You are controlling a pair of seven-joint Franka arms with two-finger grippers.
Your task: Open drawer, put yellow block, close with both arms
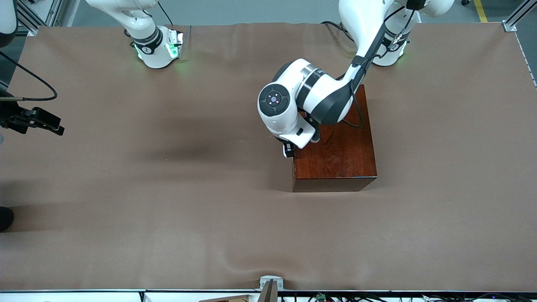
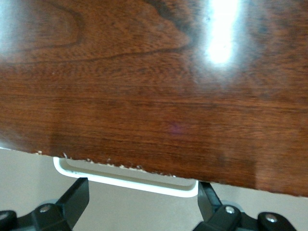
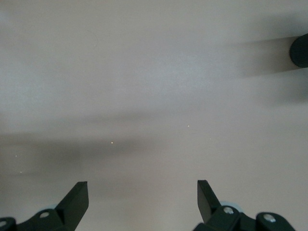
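Glossy dark reddish-brown wooden box [image 1: 335, 147] sits on the brown-covered counter [image 1: 168, 209], toward the left arm's end. The drawer is pushed in flush; the only part of it showing is the white U-shaped handle [image 2: 127, 179], which pokes out past the box's top edge on the side toward the right arm's end. No yellow cube in any view.

Left end effector [image 1: 288, 150] is down at that handle side of the box, beside the top edge. Left wrist view: fingers [image 2: 74, 199] spread wide, one at each end of the handle, straddling it without gripping it. Can't tell whether either finger touches it.

Right end effector [image 3: 143, 198] is up over bare counter at the right arm's end; the front view shows only its dark body at the frame edge. Fingers [image 3: 76, 198] spread wide, holding nothing. That arm is waiting.
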